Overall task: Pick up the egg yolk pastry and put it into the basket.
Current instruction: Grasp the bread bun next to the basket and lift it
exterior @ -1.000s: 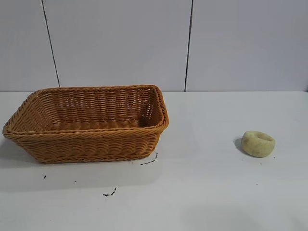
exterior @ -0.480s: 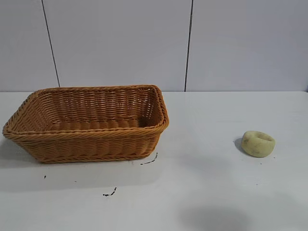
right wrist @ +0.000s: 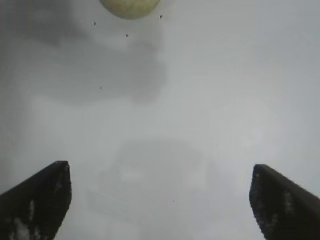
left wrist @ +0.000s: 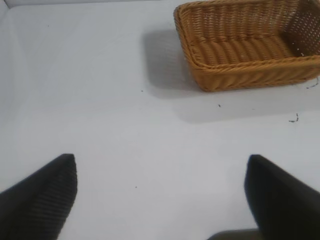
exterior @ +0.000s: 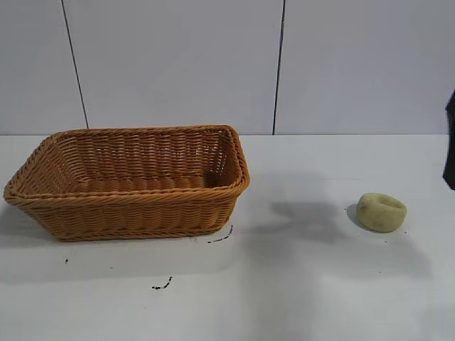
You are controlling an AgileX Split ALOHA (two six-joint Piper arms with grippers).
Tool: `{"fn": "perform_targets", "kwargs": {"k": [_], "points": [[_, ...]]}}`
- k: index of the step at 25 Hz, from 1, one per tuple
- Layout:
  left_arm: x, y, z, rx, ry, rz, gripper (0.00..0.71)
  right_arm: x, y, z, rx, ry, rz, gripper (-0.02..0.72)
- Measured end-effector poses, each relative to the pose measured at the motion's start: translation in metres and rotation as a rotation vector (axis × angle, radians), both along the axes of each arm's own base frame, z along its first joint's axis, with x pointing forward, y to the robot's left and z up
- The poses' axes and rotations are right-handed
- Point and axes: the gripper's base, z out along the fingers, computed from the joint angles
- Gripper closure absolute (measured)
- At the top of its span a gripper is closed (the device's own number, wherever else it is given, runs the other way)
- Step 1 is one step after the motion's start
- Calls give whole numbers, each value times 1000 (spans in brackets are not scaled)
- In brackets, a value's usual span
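Observation:
The egg yolk pastry [exterior: 382,212], a small pale yellow-green lump with a dimple, lies on the white table at the right. It also shows at the edge of the right wrist view [right wrist: 130,7]. The orange-brown wicker basket [exterior: 128,202] stands at the left and is empty; it also shows in the left wrist view [left wrist: 240,75]. My right gripper [right wrist: 160,192] is open and empty above bare table, some way short of the pastry. A dark part of the right arm [exterior: 450,138] enters at the exterior view's right edge. My left gripper [left wrist: 160,187] is open and empty over bare table, away from the basket.
The white table [exterior: 298,284] has small black marks [exterior: 162,285] in front of the basket. A grey panelled wall [exterior: 178,64] stands behind. The arm's shadow [exterior: 306,213] lies between basket and pastry.
The right arm has come into the exterior view at the right edge. Its shadow has moved from the front of the table up toward the pastry. Basket and pastry have not moved.

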Motion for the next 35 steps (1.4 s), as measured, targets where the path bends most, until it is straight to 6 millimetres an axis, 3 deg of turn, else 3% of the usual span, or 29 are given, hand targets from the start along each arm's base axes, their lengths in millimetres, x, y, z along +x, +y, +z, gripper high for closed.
{"fn": "perform_targets", "kwargs": {"k": [4, 10, 16, 28, 32, 34, 35], "points": [[0, 0, 0, 0, 0, 0, 17, 47, 1, -17, -10, 17, 23, 8], [0, 0, 0, 0, 0, 0, 17, 84, 19, -29, -19, 16, 86, 8], [0, 0, 0, 0, 0, 0, 17, 97, 29, -47, -10, 1, 104, 8], [0, 0, 0, 0, 0, 0, 17, 112, 31, -120, -12, 55, 100, 8], [0, 0, 0, 0, 0, 0, 17, 112, 31, -124, -8, 64, 97, 8], [0, 0, 0, 0, 0, 0, 17, 112, 31, -125, -8, 65, 97, 46], [0, 0, 0, 0, 0, 0, 17, 112, 31, -125, -8, 67, 97, 104]]}}
